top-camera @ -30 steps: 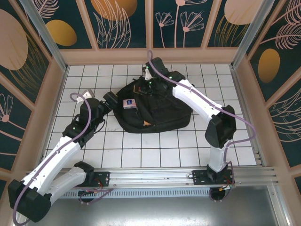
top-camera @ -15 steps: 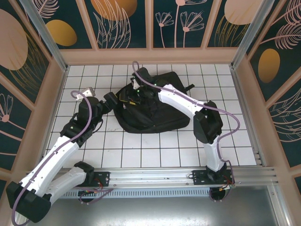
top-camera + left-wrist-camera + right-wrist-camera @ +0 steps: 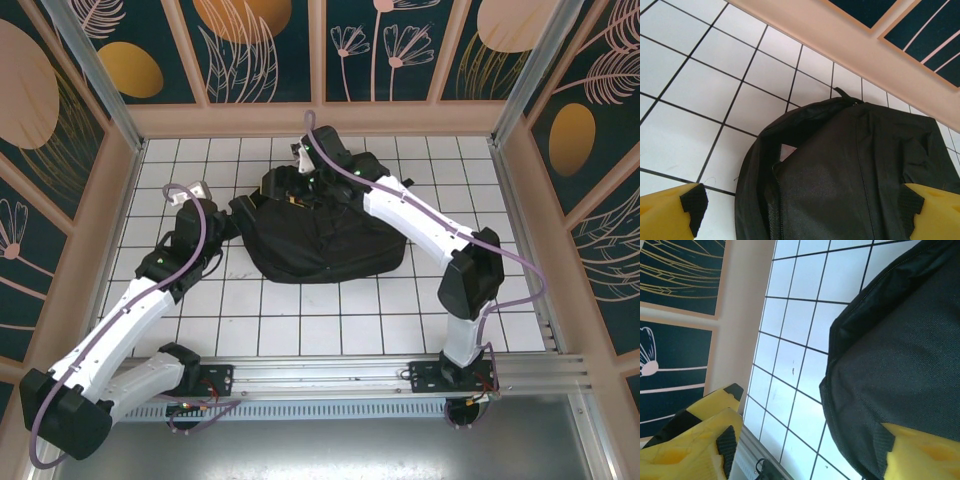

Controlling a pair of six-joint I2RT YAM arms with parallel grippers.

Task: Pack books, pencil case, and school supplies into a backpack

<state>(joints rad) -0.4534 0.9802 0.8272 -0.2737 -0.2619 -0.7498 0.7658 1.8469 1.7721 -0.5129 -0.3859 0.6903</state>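
Observation:
The black backpack (image 3: pixel 325 238) lies flat in the middle of the tiled floor. My left gripper (image 3: pixel 232 207) sits at its left edge, open, with the yellow fingers (image 3: pixel 670 212) wide apart on either side of the backpack's (image 3: pixel 850 170) zipped rim. A small pale pink patch (image 3: pixel 788 150) peeks from a gap by the zip; I cannot tell what it is. My right gripper (image 3: pixel 292 190) hovers over the bag's upper left part, open and holding nothing, and the backpack (image 3: pixel 900 360) runs past one finger (image 3: pixel 922 452). The books and school supplies are out of view.
A white tiled floor (image 3: pixel 300 320) surrounds the bag, with free room in front and to the right. Peach wall panels (image 3: pixel 320 118) close the back and sides. The rail with the arm bases (image 3: pixel 320 375) runs along the near edge.
The pink-white card that lay inside the backpack's left part a second ago is gone from sight. My right gripper swung left, then back. My left gripper stayed at the bag's edge.

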